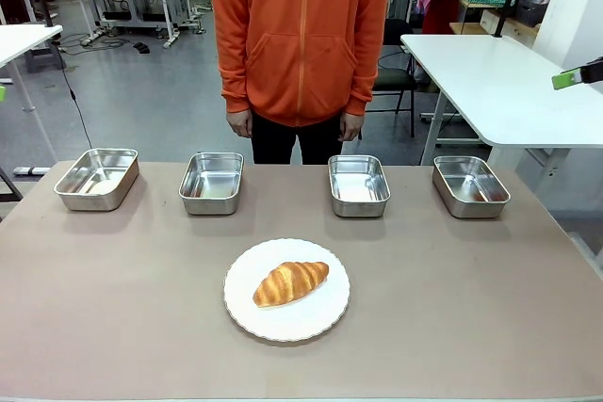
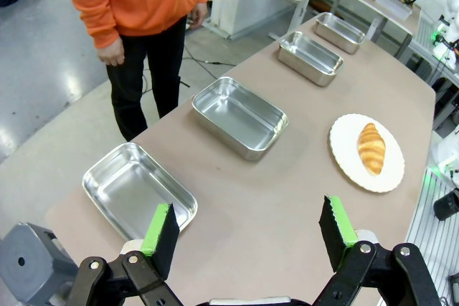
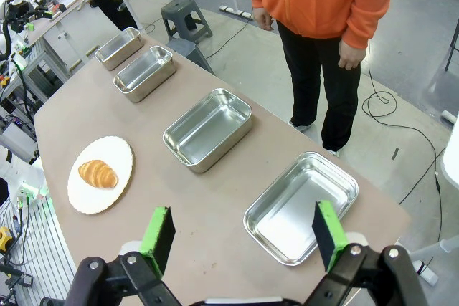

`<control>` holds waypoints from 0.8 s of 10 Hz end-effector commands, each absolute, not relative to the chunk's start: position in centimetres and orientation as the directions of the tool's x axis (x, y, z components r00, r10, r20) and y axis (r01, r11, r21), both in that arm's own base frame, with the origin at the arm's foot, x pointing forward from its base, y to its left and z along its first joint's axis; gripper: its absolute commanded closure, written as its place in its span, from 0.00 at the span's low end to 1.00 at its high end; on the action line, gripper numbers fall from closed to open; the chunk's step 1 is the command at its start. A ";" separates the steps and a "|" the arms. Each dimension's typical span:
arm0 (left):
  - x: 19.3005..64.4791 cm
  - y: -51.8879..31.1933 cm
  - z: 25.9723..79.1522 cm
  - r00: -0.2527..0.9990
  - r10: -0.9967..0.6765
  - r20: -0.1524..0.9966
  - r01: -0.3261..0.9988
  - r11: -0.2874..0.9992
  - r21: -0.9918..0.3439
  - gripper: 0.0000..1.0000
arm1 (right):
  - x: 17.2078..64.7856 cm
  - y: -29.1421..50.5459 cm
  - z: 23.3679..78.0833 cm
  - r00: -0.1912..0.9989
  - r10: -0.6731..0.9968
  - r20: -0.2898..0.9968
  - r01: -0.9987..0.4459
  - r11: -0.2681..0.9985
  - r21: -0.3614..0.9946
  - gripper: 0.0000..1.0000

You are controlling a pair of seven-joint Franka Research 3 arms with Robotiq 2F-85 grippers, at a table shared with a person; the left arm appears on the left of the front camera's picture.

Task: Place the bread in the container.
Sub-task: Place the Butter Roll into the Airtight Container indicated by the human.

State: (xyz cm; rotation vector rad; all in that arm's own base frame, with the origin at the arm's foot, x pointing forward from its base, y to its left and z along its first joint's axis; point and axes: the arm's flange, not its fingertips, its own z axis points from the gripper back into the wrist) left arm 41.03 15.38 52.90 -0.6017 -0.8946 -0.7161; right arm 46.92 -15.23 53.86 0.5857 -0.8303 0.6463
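Lying on the plate: the bread [image 1: 291,282], a golden-brown croissant, set slantwise across the plate's middle with its right tip turned toward the table's far edge.
Plate [image 1: 292,322]: round, white and scalloped, about midway along the near edge of the table [image 1: 113,327], well apart from every pan.
Pans: four alike in shallow steel, in a row along the far edge: leftmost pan [image 1: 94,197], second pan [image 1: 209,204], third pan [image 1: 359,207], rightmost pan [image 1: 476,207]. The outer two sit toward the far corners.
Container: one of those four; which one cannot be told. The bread is in none of them.
Left gripper [image 2: 248,206]: raised over the table's left end, jaws spread wide, green pads apart, grasping nothing; the leftmost pan lies on the table just beyond it.
Right gripper [image 3: 242,209]: raised over the table's right end, jaws spread wide, nothing between the pads; the rightmost pan lies on the table just beyond it.
Person: stands at the far edge, behind the gap between the second and third pans, in an orange hooded jacket.
Person's hands: one hand [image 1: 240,122] and the other hand [image 1: 350,125] hang at the sides, fingers loosely curled, grasping nothing.
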 end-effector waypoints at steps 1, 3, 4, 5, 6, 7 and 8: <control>41.0 15.4 52.9 0.428 -0.297 0.853 0.766 0.621 -0.168 0.00 | 47.0 -15.1 54.0 0.505 0.285 0.815 -0.714 0.668 0.209 0.00; 41.0 15.4 52.9 0.428 -0.297 0.853 0.766 0.621 -0.168 0.00 | 47.0 -15.1 54.0 0.505 0.285 0.815 -0.714 0.668 0.209 0.00; 41.0 15.4 52.9 0.428 -0.297 0.853 0.766 0.621 -0.168 0.00 | 47.0 -15.1 54.0 0.505 0.285 0.815 -0.714 0.668 0.209 0.00; 41.0 15.4 52.9 0.428 -0.297 0.853 0.766 0.621 -0.168 0.00 | 47.0 -15.1 54.0 0.505 0.285 0.815 -0.714 0.668 0.209 0.00; 41.0 15.4 52.9 0.428 -0.297 0.853 0.766 0.621 -0.168 0.00 | 47.0 -15.1 54.0 0.505 0.285 0.815 -0.714 0.668 0.209 0.00; 41.0 15.4 52.9 0.428 -0.297 0.853 0.766 0.621 -0.168 0.00 | 47.0 -15.1 54.0 0.505 0.285 0.815 -0.714 0.668 0.209 0.00; 41.0 15.4 52.9 0.428 -0.297 0.853 0.766 0.621 -0.168 0.00 | 47.0 -15.1 54.0 0.505 0.285 0.815 -0.714 0.668 0.209 0.00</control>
